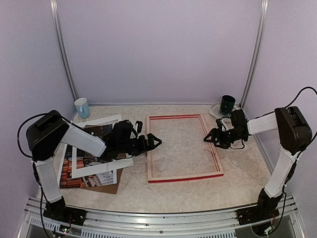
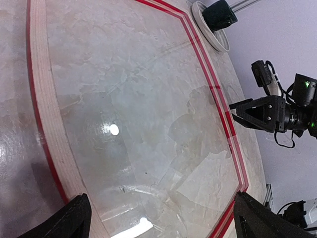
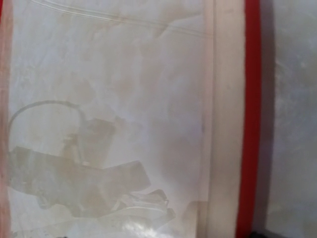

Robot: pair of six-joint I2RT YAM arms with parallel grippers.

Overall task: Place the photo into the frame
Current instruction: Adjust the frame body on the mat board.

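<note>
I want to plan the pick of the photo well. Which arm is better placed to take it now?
Probably the left arm. The photo lies left of the frame, under that arm, and the left pincer is open. The right pincer is at the frame's opposite rail.

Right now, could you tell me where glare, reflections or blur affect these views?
Left wrist: two bright glints and a faint arm reflection on the pane inside the frame. Right wrist: soft and washed out, another arm reflection. Top external: evenly lit.
</note>
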